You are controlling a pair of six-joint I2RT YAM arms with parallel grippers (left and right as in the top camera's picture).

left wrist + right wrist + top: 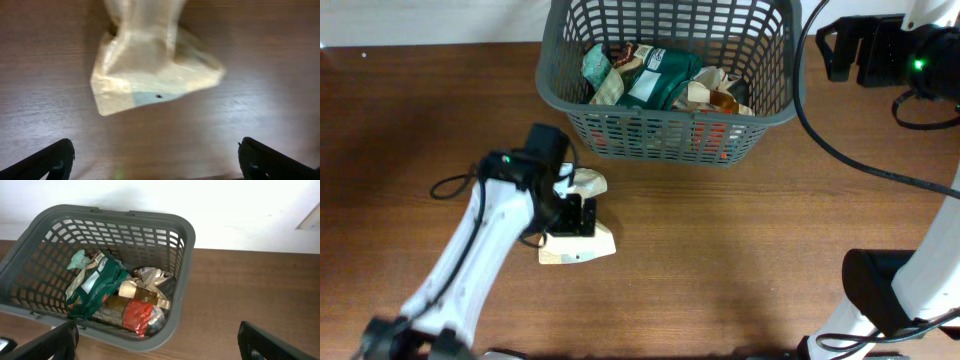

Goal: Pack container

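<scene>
Edges and clearance. The container (655,132) stands at the far side of the table (750,250), about centre, its far rim cut off by the top of the overhead view. Behind it, in the right wrist view, is a white wall (240,210). A strip of bare wood separates its near wall from the pale packet (582,248), which lies flat on the table, close to the basket and at its near left. To the right of that packet the wood is open as far as my right arm's base. A black cable (817,125) curves just beside the container's right corner. Inside the container lie a green packet (95,287), a red packet (136,317) and several crumpled cream and gold wrappers, all below the rim.

Left hand. My left gripper (157,165) hangs over the pale packet with its jaws spread fully wide. Both fingers (47,160) show only at the lower corners of the wrist view. The packet lies ahead of them with bare wood between, so nothing is grasped or touched.

Right hand. My right gripper (159,347) is likewise released, jaws wide and empty, held high to the right of the container and looking down into it.
</scene>
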